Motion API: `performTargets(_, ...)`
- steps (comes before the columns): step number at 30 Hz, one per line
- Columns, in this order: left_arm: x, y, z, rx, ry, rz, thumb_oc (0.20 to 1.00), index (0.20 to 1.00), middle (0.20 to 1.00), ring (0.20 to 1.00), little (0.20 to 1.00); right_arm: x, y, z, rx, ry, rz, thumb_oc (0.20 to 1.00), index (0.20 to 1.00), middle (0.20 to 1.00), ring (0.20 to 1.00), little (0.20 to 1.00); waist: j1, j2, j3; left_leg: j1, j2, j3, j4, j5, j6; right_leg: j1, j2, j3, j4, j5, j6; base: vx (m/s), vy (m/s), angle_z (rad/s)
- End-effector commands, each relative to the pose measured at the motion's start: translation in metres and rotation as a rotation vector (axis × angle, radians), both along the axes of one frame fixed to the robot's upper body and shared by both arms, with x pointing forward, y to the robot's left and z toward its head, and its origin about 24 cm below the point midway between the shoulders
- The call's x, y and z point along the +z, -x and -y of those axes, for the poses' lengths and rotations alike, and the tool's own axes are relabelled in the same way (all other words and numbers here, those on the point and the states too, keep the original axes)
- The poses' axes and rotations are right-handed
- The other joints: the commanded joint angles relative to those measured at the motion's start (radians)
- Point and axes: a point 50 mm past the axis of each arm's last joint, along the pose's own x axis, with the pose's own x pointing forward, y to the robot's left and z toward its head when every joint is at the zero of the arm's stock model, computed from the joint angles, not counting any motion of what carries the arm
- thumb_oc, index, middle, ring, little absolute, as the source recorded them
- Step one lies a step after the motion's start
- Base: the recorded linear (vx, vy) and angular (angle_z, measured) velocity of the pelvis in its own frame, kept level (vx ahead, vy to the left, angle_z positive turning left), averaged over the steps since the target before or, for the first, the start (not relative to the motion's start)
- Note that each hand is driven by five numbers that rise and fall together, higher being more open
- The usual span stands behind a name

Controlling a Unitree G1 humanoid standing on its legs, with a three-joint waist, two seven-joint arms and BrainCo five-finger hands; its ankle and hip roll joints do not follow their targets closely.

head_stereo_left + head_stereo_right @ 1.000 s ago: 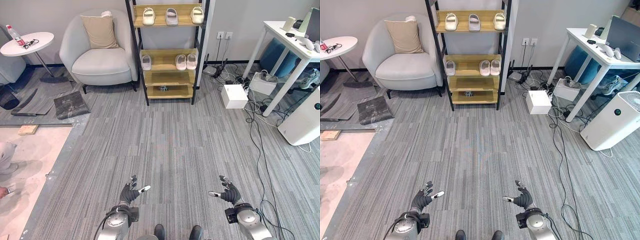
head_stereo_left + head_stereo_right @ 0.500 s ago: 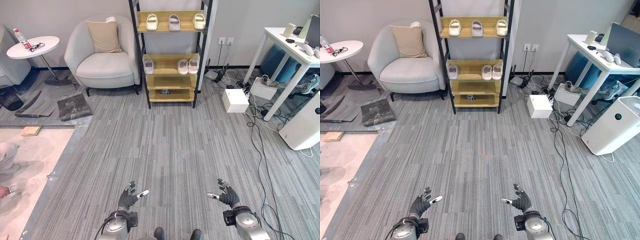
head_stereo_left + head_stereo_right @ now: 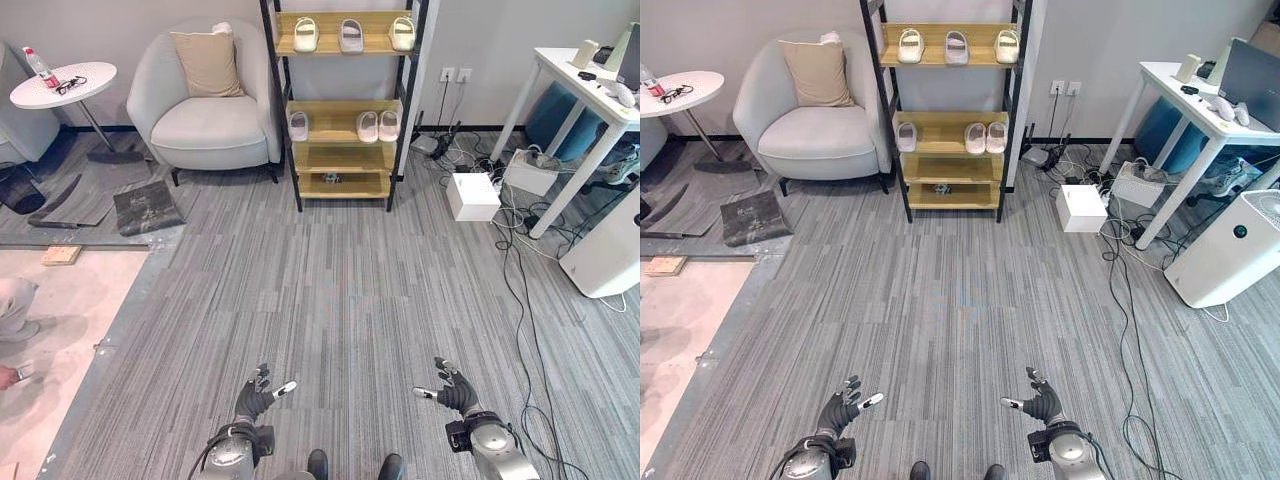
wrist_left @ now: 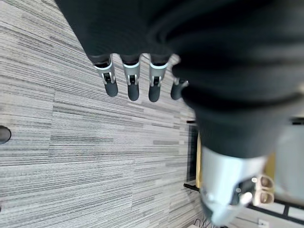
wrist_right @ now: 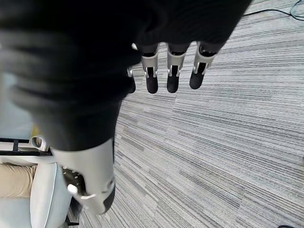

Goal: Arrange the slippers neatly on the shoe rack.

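Pale slippers sit on the shoe rack [image 3: 346,100] against the far wall, a black-framed unit with wooden shelves; three slippers on the top shelf [image 3: 348,34] lie spaced apart in a row, while on the middle shelf a single slipper [image 3: 298,126] lies at the left end and a pair of slippers [image 3: 378,125] lies side by side at the right end; the shelf below them is bare, and the lowest holds a small dark object [image 3: 328,178] too small to make out; no writing on the slippers or the rack can be read at this distance. The rack stands well apart from both hands; the left hand [image 3: 258,391] and the right hand [image 3: 452,386] hover well above the floor at the near edge of the scene, fingers straight and spread, thumbs out, holding nothing. The floor is grey striped carpet [image 3: 340,290], giving way at the left to a paler smooth patch [image 3: 60,310]; left of the rack stands a light grey armchair [image 3: 205,110] with a beige cushion [image 3: 208,62], and beyond it a round white side table [image 3: 62,84] carrying a bottle [image 3: 42,68] and glasses; right of the rack lie a white box [image 3: 472,194], a tangle of cables [image 3: 515,230], a white desk [image 3: 585,100] and a white appliance [image 3: 610,250].
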Motion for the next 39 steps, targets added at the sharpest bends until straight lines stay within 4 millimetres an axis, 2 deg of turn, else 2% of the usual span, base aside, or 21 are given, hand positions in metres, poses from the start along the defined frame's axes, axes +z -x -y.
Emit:
performTargets(1,0.013,-0.020,-0.005,-0.003,-0.020,0.089,1.000,1.000,1.000,1.000,1.000,0.025,-0.033,-0.007,0.051,0.014,0.143,1.000,1.000,1.000,1.000,1.000,0.028,-0.041,0.035,0.004,0.015,0.016,0.013,-0.035,-0.042,0.065,-0.096,0.007,0.000,-0.061,0.113,0.02,0.046,0.02)
performTargets(4,0.014,-0.020,-0.007,-0.008,-0.030,0.089,1.000,1.000,1.000,1.000,1.000,0.028,-0.037,-0.006,0.050,0.018,0.158,1.000,1.000,1.000,1.000,1.000,0.030,-0.046,0.046,-0.008,0.007,0.011,0.034,-0.047,-0.029,0.043,-0.111,0.008,0.053,-0.070,0.119,0.02,0.110,0.02)
performTargets(7,0.016,-0.021,-0.014,-0.040,-0.089,0.094,1.000,1.000,1.000,1.000,1.000,0.033,-0.042,-0.004,0.057,0.028,0.178,1.000,1.000,1.000,1.000,1.000,0.034,-0.051,0.070,-0.009,-0.011,0.011,0.058,-0.077,0.005,-0.043,-0.167,0.035,0.260,-0.079,0.146,0.02,0.188,0.01)
performTargets(8,0.015,-0.020,-0.015,-0.043,-0.093,0.091,1.000,1.000,1.000,1.000,1.000,0.032,-0.041,-0.004,0.060,0.030,0.177,1.000,1.000,1.000,1.000,1.000,0.031,-0.051,0.078,0.002,-0.020,0.014,0.059,-0.086,0.016,-0.077,-0.190,0.048,0.337,-0.043,0.162,0.04,0.148,-0.09)
performTargets(9,0.015,-0.020,-0.015,-0.043,-0.093,0.091,1.000,1.000,1.000,1.000,1.000,0.032,-0.041,-0.004,0.060,0.030,0.177,1.000,1.000,1.000,1.000,1.000,0.032,-0.052,0.078,0.002,-0.020,0.015,0.059,-0.086,0.016,-0.079,-0.191,0.049,0.338,-0.043,0.162,0.09,0.193,0.02)
performTargets(10,0.016,-0.019,-0.015,-0.057,-0.100,0.091,1.000,1.000,1.000,1.000,1.000,0.031,-0.040,-0.002,0.050,0.035,0.170,1.000,1.000,1.000,1.000,1.000,0.019,-0.049,0.106,0.032,-0.034,0.007,0.061,-0.098,0.035,-0.108,-0.214,0.076,0.452,0.022,0.184,0.12,0.168,0.04)
performTargets(12,0.017,-0.019,-0.016,-0.060,-0.105,0.095,1.000,1.000,1.000,1.000,1.000,0.032,-0.039,0.000,0.031,0.034,0.179,1.000,1.000,1.000,1.000,1.000,0.007,-0.040,0.119,0.064,-0.032,-0.005,0.055,-0.112,0.040,-0.161,-0.207,0.104,0.517,0.022,0.176,0.19,0.149,0.22)
performTargets(14,0.017,-0.019,-0.017,-0.059,-0.106,0.099,1.000,1.000,1.000,1.000,1.000,0.030,-0.035,0.002,0.019,0.021,0.164,1.000,1.000,1.000,1.000,1.000,-0.003,-0.045,0.124,0.099,-0.042,-0.012,0.037,-0.121,0.037,-0.193,-0.208,0.094,0.436,0.029,0.165,0.27,0.022,0.06)
performTargets(15,0.018,-0.020,-0.017,-0.058,-0.101,0.104,1.000,1.000,1.000,1.000,1.000,0.025,-0.032,0.004,-0.031,-0.032,0.145,1.000,1.000,1.000,1.000,1.000,-0.014,-0.049,0.130,0.124,-0.049,-0.026,0.027,-0.138,0.031,-0.205,-0.228,0.071,0.322,0.071,0.168,0.24,-0.016,0.01)
performTargets(16,0.018,-0.020,-0.017,-0.058,-0.101,0.104,1.000,1.000,1.000,1.000,1.000,0.025,-0.032,0.004,-0.031,-0.032,0.145,1.000,1.000,1.000,1.000,1.000,-0.015,-0.047,0.132,0.126,-0.047,-0.027,0.026,-0.138,0.030,-0.200,-0.225,0.069,0.317,0.072,0.168,0.25,-0.038,0.03)
performTargets(18,0.018,-0.020,-0.017,-0.059,-0.101,0.101,1.000,1.000,1.000,1.000,1.000,0.024,-0.031,0.004,-0.052,-0.049,0.140,1.000,1.000,1.000,1.000,1.000,-0.022,-0.051,0.135,0.141,-0.049,-0.034,0.022,-0.146,0.025,-0.205,-0.226,0.061,0.245,0.100,0.176,0.14,-0.038,0.07)
performTargets(20,0.022,-0.026,-0.019,-0.056,-0.107,0.116,1.000,1.000,1.000,1.000,1.000,0.024,-0.031,0.003,-0.090,-0.082,0.145,1.000,1.000,1.000,1.000,1.000,-0.045,-0.057,0.141,0.166,-0.042,-0.047,0.028,-0.174,0.003,-0.249,-0.222,0.055,0.053,0.164,0.204,0.36,-0.091,0.13)
performTargets(23,0.024,-0.028,-0.020,-0.056,-0.111,0.127,1.000,1.000,1.000,1.000,1.000,0.023,-0.030,0.004,-0.093,-0.082,0.142,1.000,1.000,1.000,1.000,1.000,-0.053,-0.061,0.137,0.181,-0.037,-0.051,0.039,-0.202,-0.004,-0.251,-0.212,0.057,0.015,0.178,0.213,0.40,-0.049,0.13)
performTargets(24,0.020,-0.026,-0.018,-0.059,-0.107,0.113,1.000,1.000,1.000,1.000,1.000,0.018,-0.022,0.008,-0.101,-0.077,0.113,1.000,1.000,1.000,1.000,1.000,-0.069,-0.064,0.096,0.223,-0.032,-0.065,0.067,-0.230,-0.013,-0.223,-0.178,0.072,0.011,0.158,0.189,0.44,-0.023,0.24)
performTargets(25,0.020,-0.026,-0.017,-0.059,-0.106,0.113,1.000,1.000,1.000,1.000,1.000,0.018,-0.022,0.008,-0.101,-0.077,0.112,1.000,1.000,1.000,1.000,1.000,-0.070,-0.062,0.096,0.224,-0.030,-0.066,0.067,-0.231,-0.013,-0.222,-0.176,0.071,0.011,0.157,0.189,0.61,-0.044,0.49)
performTargets(29,0.021,-0.026,-0.014,-0.063,-0.096,0.118,1.000,1.000,1.000,1.000,1.000,0.015,-0.016,0.015,-0.130,-0.083,0.101,1.000,1.000,1.000,1.000,1.000,-0.084,-0.047,0.067,0.239,-0.005,-0.097,0.146,-0.200,-0.036,-0.201,-0.137,0.056,0.051,0.133,0.160,0.38,-0.069,0.27)
performTargets(31,0.022,-0.028,-0.013,-0.077,-0.087,0.120,1.000,1.000,1.000,1.000,1.000,0.012,-0.012,0.017,-0.150,-0.103,0.089,1.000,1.000,1.000,1.000,1.000,-0.083,-0.038,0.054,0.209,0.016,-0.095,0.267,-0.132,-0.086,-0.155,-0.087,0.030,0.063,0.077,0.120,0.42,-0.116,0.14)
performTargets(34,0.023,-0.034,-0.011,-0.093,-0.086,0.123,1.000,1.000,1.000,1.000,1.000,0.013,-0.014,0.012,-0.133,-0.117,0.095,1.000,1.000,1.000,1.000,1.000,-0.073,-0.062,0.065,0.098,0.026,-0.079,0.527,0.017,-0.156,-0.088,-0.057,0.018,0.066,0.012,0.068,0.34,-0.132,0.13)
performTargets(35,0.026,-0.038,-0.010,-0.095,-0.081,0.136,1.000,1.000,1.000,1.000,1.000,0.015,-0.016,0.010,-0.127,-0.126,0.104,1.000,1.000,1.000,1.000,1.000,-0.058,-0.074,0.082,0.055,0.024,-0.071,0.620,0.047,-0.173,-0.066,-0.056,0.014,0.072,-0.011,0.051,0.28,-0.139,-0.03)
performTargets(37,0.028,-0.041,-0.008,-0.101,-0.078,0.152,1.000,1.000,1.000,1.000,1.000,0.016,-0.019,0.008,-0.115,-0.127,0.111,1.000,1.000,1.000,1.000,1.000,-0.035,-0.096,0.108,-0.011,0.017,-0.056,0.718,0.030,-0.155,-0.029,-0.059,0.011,0.067,-0.029,0.039,0.25,-0.110,-0.13)
performTargets(39,0.031,-0.044,-0.008,-0.092,-0.070,0.164,1.000,1.000,1.000,1.000,1.000,0.017,-0.022,0.007,-0.112,-0.126,0.112,1.000,1.000,1.000,1.000,1.000,-0.011,-0.108,0.122,-0.077,0.019,-0.038,0.714,-0.008,-0.128,-0.004,-0.055,0.011,0.058,-0.048,0.037,0.28,-0.058,-0.03)
